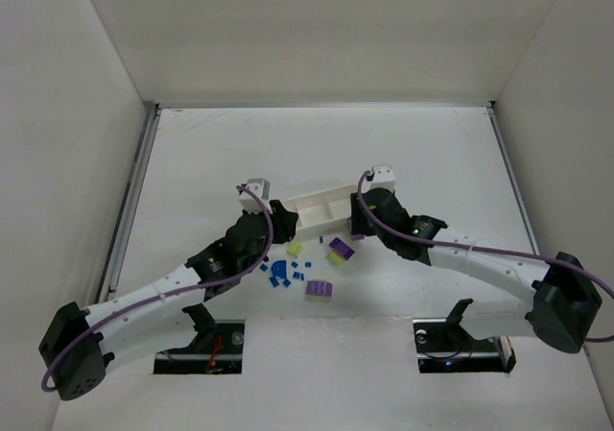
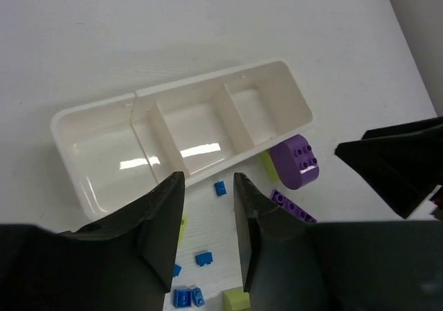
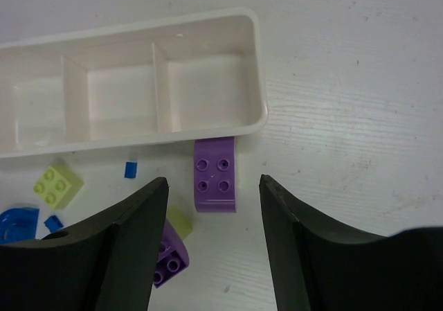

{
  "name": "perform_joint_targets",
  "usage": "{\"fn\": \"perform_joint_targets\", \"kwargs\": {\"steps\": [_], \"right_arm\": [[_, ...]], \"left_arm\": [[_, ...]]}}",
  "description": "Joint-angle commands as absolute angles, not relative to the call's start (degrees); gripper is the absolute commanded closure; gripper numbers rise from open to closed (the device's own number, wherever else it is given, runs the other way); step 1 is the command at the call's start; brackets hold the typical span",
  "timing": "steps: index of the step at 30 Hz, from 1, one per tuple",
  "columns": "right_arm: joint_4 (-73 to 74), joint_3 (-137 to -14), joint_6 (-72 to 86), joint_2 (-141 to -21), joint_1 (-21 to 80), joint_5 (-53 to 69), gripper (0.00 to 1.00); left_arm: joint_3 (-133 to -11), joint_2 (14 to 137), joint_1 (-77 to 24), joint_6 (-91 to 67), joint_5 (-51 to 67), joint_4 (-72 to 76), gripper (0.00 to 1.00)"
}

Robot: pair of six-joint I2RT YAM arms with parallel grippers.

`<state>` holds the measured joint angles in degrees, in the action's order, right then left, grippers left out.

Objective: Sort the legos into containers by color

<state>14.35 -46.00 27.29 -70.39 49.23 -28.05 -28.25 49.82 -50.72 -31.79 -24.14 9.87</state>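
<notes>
right wrist: one long white plastic tray (image 3: pixel 259 68), three compartments (image 3: pixel 208 93); beside it two purple bricks (image 3: pixel 214 176) (image 3: pixel 171 255), two yellow-green pieces (image 3: pixel 57 185) (image 3: pixel 180 221), three blue bits (image 3: pixel 129 169) (image 3: pixel 17 224) (image 3: pixel 52 222). left gripper (image 2: pixel 208 177), right gripper (image 3: pixel 213 181): parted, empty.

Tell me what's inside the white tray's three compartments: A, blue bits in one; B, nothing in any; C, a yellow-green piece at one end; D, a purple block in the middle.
B: both wrist views show the tray with all three compartments bare; the purple block lies outside, beside its long wall.
</notes>
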Motion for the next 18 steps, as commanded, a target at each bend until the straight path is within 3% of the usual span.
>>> {"fn": "perform_joint_targets", "kwargs": {"steps": [1, 14, 15, 18], "right_arm": [[10.3, -46.8, 26.2, -72.9, 48.4, -25.7, 0.39], [8.3, -47.2, 26.2, -84.0, 46.5, -20.7, 0.43], [7.9, -47.2, 26.2, -84.5, 46.3, -20.7, 0.45], [6.8, -46.7, 26.2, -84.9, 45.3, -21.2, 0.67]], "left_arm": [[-28.4, 50.8, -51.1, -29.3, -21.4, 19.0, 0.66], [-28.7, 58.4, -50.0, -30.0, -17.6, 23.3, 0.58], [-28.7, 58.4, -50.0, -30.0, -17.4, 23.3, 0.57], [-28.9, 58.7, -49.7, -30.1, -17.1, 23.3, 0.55]]}}
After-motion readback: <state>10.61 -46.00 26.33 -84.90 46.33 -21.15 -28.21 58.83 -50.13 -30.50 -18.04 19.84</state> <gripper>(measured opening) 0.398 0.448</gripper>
